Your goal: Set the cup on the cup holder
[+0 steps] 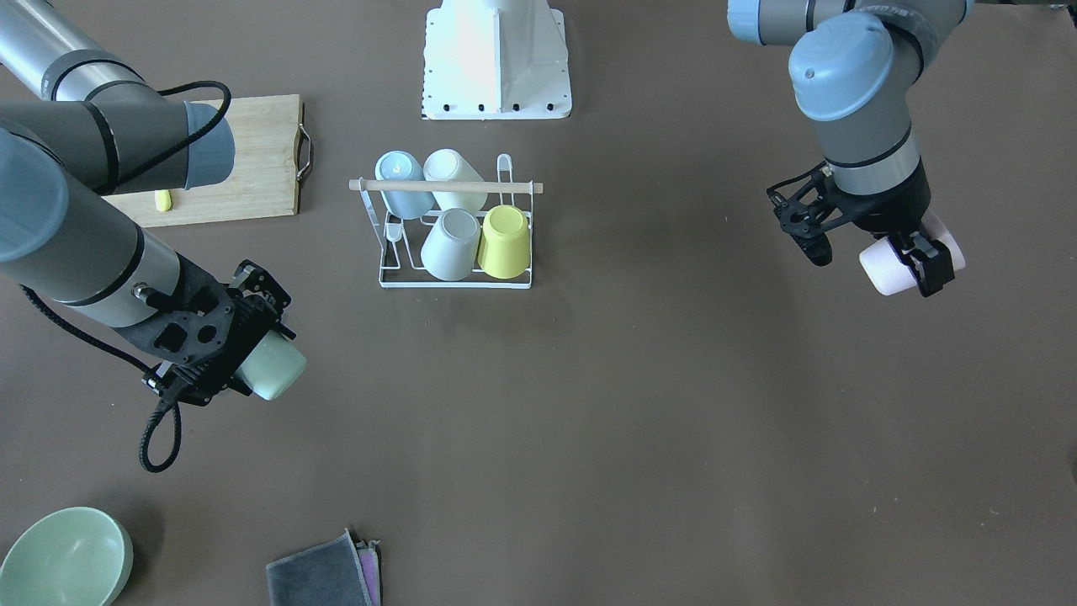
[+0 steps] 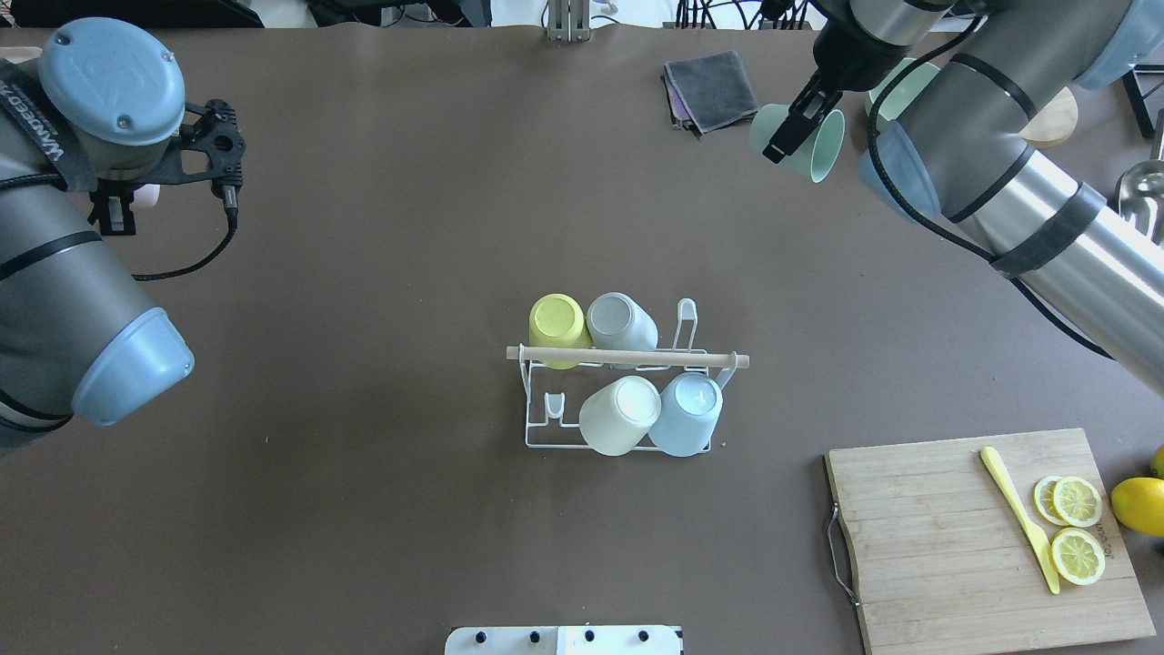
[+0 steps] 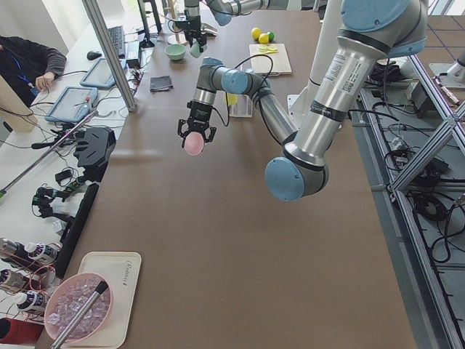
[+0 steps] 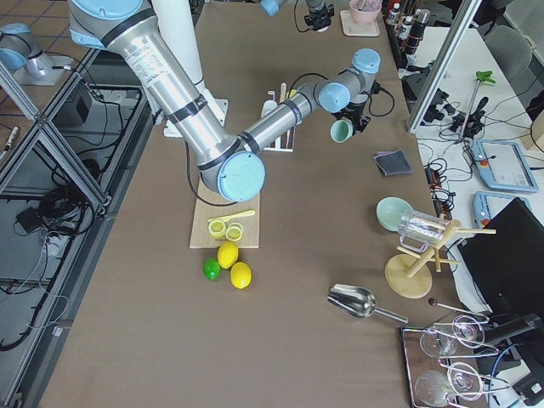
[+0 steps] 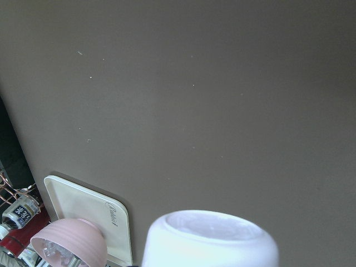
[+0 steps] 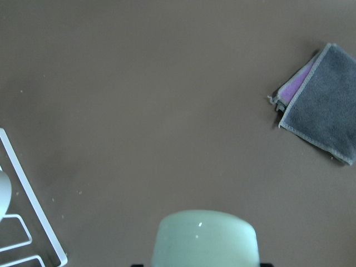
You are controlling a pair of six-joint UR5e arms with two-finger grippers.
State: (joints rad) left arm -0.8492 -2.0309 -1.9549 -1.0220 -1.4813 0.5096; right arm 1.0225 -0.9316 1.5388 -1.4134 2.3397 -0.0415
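The white wire cup holder (image 1: pixel 446 186) with a wooden rod handle stands mid-table, also in the overhead view (image 2: pixel 627 357). It carries several upturned cups: yellow (image 2: pixel 556 323), grey (image 2: pixel 620 320), white (image 2: pixel 620 414) and light blue (image 2: pixel 687 414). Two prongs show bare. My left gripper (image 1: pixel 913 261) is shut on a pink cup (image 1: pixel 883 268), held above the table far to the holder's side; the cup also shows in the left wrist view (image 5: pixel 211 239). My right gripper (image 1: pixel 261 362) is shut on a pale green cup (image 1: pixel 273 370), held at the other side (image 2: pixel 805 141).
A wooden cutting board (image 2: pixel 946 546) holds lemon slices and a yellow knife (image 2: pixel 1018 518). Folded grey and purple cloths (image 2: pixel 714 86) and a green bowl (image 1: pixel 63 560) lie at the far edge. A white tray (image 5: pixel 83 208) with a pink bowl lies beyond the left gripper.
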